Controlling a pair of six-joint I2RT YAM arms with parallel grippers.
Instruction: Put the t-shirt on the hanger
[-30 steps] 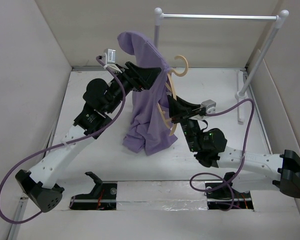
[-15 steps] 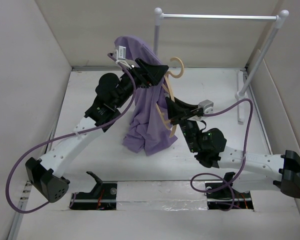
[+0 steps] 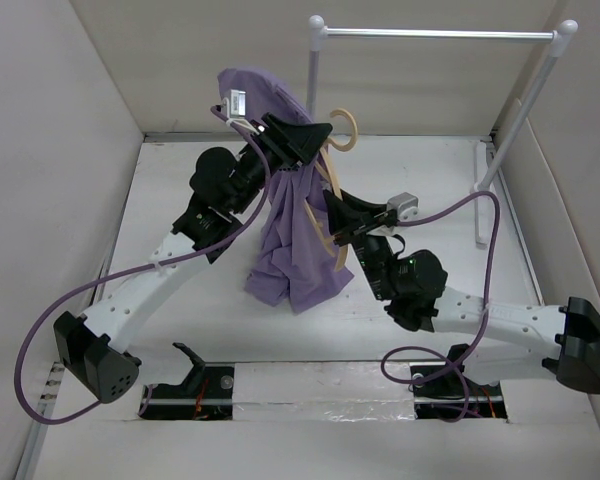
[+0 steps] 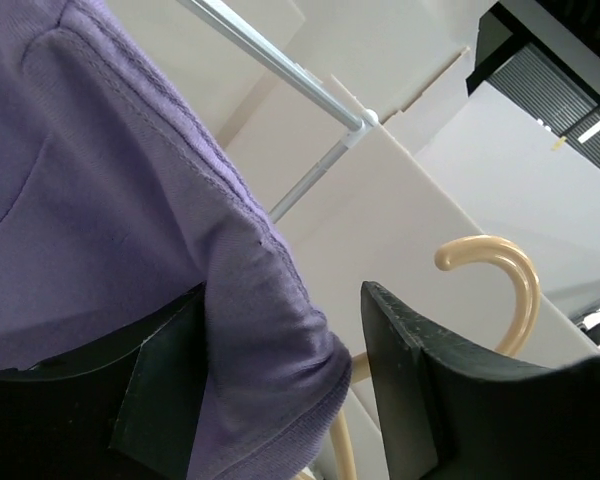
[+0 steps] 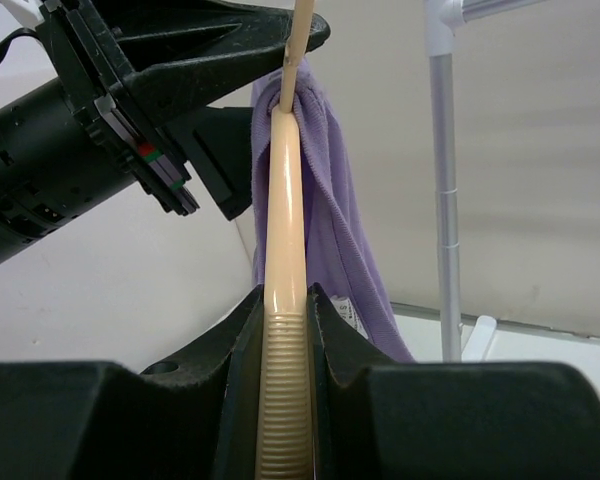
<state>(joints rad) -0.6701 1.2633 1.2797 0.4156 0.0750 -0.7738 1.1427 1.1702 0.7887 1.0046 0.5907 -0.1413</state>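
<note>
Draping t-shirt (image 3: 290,250) hides 1 hanger (image 5: 285,200) shoulder; right hand (image 5: 284,302) clamps other.

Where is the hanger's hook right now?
Top view, back centre: the hanger's hook sits just right of the left tool and purple t-shirt, right of the rack's left-hand post.

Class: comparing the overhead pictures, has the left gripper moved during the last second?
Yes. The left gripper has shifted right and slightly up in the overhead view, closer to the left-hand post of the clothes rack.

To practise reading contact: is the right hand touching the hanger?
Touching. The right wrist view shows the right hand clamped on the hanger with no gap.
</note>
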